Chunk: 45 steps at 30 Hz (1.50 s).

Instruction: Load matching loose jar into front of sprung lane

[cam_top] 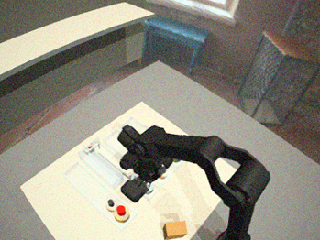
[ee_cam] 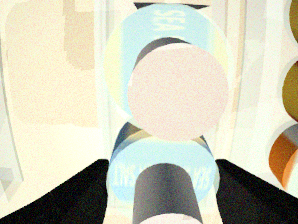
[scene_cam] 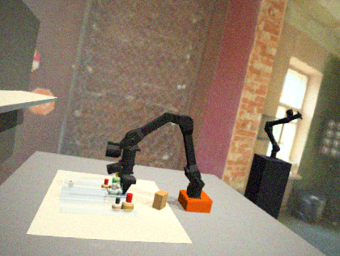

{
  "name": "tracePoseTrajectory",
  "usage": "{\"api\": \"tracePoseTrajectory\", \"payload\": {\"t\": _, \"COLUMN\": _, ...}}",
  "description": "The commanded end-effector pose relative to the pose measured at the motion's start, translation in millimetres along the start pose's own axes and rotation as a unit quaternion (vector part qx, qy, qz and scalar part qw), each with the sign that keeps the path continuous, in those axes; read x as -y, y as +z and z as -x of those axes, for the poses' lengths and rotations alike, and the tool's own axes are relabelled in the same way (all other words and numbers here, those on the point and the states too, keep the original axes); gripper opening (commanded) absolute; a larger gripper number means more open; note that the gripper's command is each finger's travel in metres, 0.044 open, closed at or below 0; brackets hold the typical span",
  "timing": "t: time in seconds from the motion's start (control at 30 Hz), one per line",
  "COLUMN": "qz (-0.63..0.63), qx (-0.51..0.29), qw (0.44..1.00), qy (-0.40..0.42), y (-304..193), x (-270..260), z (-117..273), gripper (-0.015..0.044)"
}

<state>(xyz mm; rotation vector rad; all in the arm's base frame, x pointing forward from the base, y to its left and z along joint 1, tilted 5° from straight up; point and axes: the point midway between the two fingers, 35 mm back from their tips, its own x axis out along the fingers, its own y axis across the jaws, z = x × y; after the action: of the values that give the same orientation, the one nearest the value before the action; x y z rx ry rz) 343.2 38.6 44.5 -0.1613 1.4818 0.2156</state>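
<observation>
Pale-blue jar [ee_cam: 165, 179] is clamped in the gripper [ee_cam: 162, 192], directly in front of the matching lane jar [ee_cam: 174, 72], nearly touching it.

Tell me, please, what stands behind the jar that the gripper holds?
Behind the held jar stands a second matching jar with a pale lid, in the same clear lane. The pusher plate beyond is covered by it.

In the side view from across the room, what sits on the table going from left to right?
White mat → clear plastic lanes → red-capped jar → small wooden block → the arm's orange base.
</observation>
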Motion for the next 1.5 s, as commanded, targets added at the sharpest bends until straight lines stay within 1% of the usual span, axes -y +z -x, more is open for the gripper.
{"api": "tracePoseTrajectory", "payload": {"t": 0.0, "qz": -0.001, "qx": 0.011, "qw": 1.0, "qy": 0.0, "y": 5.8, "x": -0.4, "z": -1.4, "gripper": 0.0}}
{"api": "tracePoseTrajectory", "payload": {"t": 1.47, "qz": -0.001, "qx": 0.01, "qw": 1.0, "qy": 0.0, "y": -0.9, "x": -0.4, "z": -2.2, "gripper": 0.0}}
